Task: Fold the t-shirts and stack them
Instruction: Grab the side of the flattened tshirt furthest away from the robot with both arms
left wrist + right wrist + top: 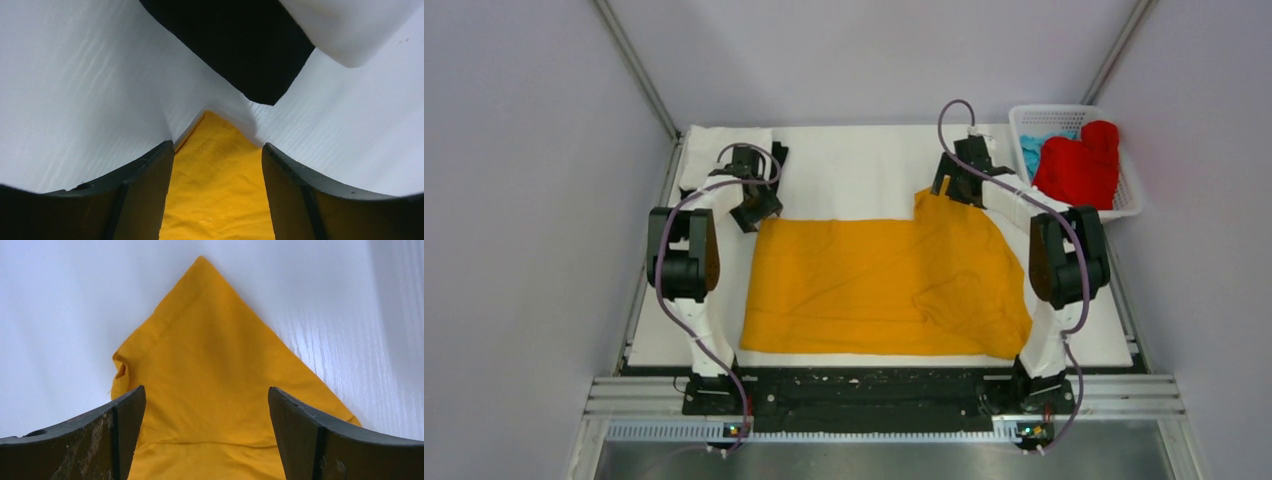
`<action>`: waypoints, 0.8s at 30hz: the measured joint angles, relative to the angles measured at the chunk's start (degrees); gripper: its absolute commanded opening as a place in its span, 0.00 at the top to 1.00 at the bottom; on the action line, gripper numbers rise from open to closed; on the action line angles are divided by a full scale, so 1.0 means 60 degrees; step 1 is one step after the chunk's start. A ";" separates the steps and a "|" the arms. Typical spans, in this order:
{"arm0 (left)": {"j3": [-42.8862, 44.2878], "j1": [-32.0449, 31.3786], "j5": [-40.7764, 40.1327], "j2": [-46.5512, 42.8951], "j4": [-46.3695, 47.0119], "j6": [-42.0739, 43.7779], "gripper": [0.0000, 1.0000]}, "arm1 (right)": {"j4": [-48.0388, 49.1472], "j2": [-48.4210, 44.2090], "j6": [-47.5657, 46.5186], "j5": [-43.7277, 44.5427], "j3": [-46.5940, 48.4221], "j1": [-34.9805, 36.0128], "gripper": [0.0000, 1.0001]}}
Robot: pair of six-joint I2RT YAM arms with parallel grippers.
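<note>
A mustard t-shirt (pixel 874 285) lies spread flat on the white table, with a fold bulging at its right side. My left gripper (pixel 759 215) is open over the shirt's far left corner (pixel 217 200), the cloth lying between the jaws. My right gripper (pixel 939 190) is open over the far right corner (pixel 210 365), the cloth between its jaws too. A black t-shirt (pixel 240 45) and a white t-shirt (pixel 350 25) lie just beyond the left gripper. A red t-shirt (pixel 1079 165) and a light blue one (pixel 1031 150) sit in the basket.
A white lattice basket (pixel 1129 205) stands at the table's far right edge. The white folded shirt (pixel 724 145) lies at the far left corner. Grey walls close in the table on three sides. A black rail (pixel 874 385) runs along the near edge.
</note>
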 measured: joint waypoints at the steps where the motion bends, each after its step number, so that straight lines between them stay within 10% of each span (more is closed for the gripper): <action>1: 0.0018 0.0000 0.0066 0.0076 -0.0040 0.0000 0.36 | 0.0007 0.0142 -0.0044 0.0058 0.0091 0.0000 0.10; 13: 0.0073 -0.0142 0.0047 0.0259 -0.0484 -0.0284 1.00 | 0.0368 0.1133 -0.0393 0.0331 0.0987 0.0000 0.17; 24: 0.0208 -0.0306 -0.0204 0.0266 -0.1056 -0.0295 1.00 | 0.0729 0.2575 -0.1129 0.0412 0.2404 0.0069 0.25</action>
